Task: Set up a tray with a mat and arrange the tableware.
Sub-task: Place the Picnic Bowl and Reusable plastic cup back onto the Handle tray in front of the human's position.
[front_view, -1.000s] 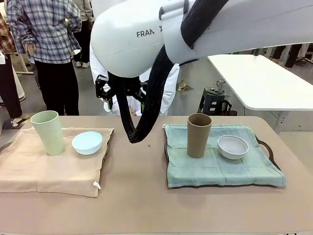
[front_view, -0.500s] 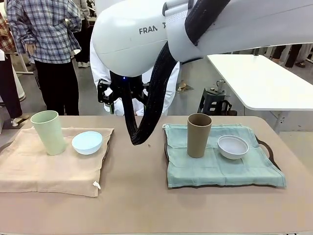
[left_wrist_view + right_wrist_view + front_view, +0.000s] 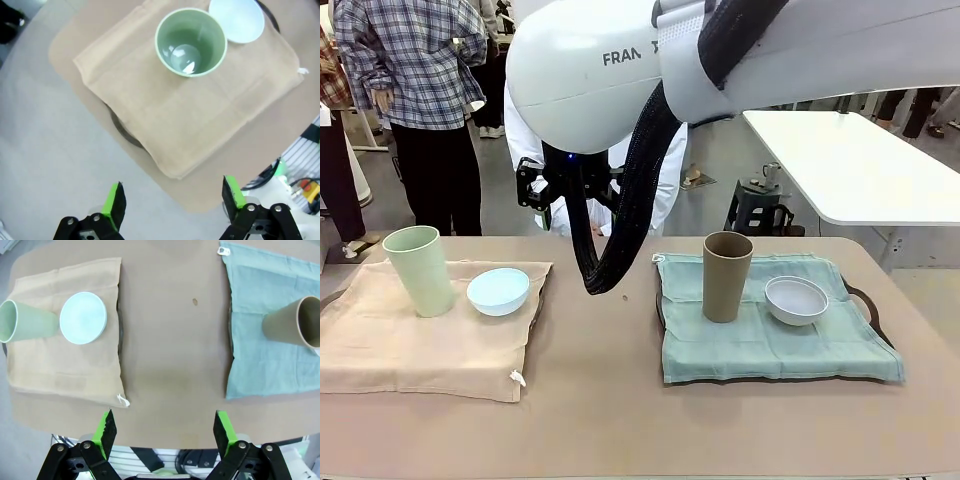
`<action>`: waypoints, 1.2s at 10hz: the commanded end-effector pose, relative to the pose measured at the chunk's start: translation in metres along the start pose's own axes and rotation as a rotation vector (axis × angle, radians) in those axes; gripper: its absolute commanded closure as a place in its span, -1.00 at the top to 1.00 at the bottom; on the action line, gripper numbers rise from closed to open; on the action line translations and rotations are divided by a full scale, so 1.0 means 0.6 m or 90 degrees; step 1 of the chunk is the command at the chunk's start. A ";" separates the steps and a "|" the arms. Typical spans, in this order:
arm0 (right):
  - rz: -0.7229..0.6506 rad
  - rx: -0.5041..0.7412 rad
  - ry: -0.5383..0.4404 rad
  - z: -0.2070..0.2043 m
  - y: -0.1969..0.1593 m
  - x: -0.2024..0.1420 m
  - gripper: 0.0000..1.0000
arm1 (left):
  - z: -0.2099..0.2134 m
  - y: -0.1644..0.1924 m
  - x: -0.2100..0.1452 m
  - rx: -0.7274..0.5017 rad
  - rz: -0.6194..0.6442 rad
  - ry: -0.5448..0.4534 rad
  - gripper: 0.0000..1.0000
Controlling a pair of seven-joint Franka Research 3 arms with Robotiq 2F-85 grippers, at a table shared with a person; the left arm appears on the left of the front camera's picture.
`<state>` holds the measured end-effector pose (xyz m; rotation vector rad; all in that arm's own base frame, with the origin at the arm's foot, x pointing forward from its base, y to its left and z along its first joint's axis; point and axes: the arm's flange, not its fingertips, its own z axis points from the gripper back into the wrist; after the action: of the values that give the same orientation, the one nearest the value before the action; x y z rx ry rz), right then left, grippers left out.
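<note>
On the left, a beige mat carries a pale green cup and a light blue bowl. On the right, a dark tray holds a teal mat with a tan-brown cup and a white bowl. My left gripper hangs open high by the table's near left corner. My right gripper is open high over the table's middle, between the beige mat and the teal mat.
A dark tray rim peeks from under the beige mat. My right arm's black cable loop hangs over the table's middle. A person in white stands at the far side. A white table is behind on the right.
My right arm's wrist has shifted slightly in the front view. The cups, bowls and mats have not moved.
</note>
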<state>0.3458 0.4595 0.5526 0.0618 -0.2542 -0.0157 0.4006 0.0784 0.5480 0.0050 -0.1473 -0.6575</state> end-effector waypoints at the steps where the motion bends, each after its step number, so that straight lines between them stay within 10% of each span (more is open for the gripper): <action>1: -0.011 -0.004 -0.009 -0.001 0.001 -0.002 1.00 | -0.003 -0.001 -0.002 0.015 0.000 0.003 1.00; 12: -0.050 0.023 0.009 -0.005 -0.065 -0.002 1.00 | -0.010 0.010 0.000 -0.023 0.089 0.034 1.00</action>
<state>0.3485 0.4518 0.5522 0.0704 -0.2455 -0.0411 0.4005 0.0814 0.5443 -0.0086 -0.1313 -0.6155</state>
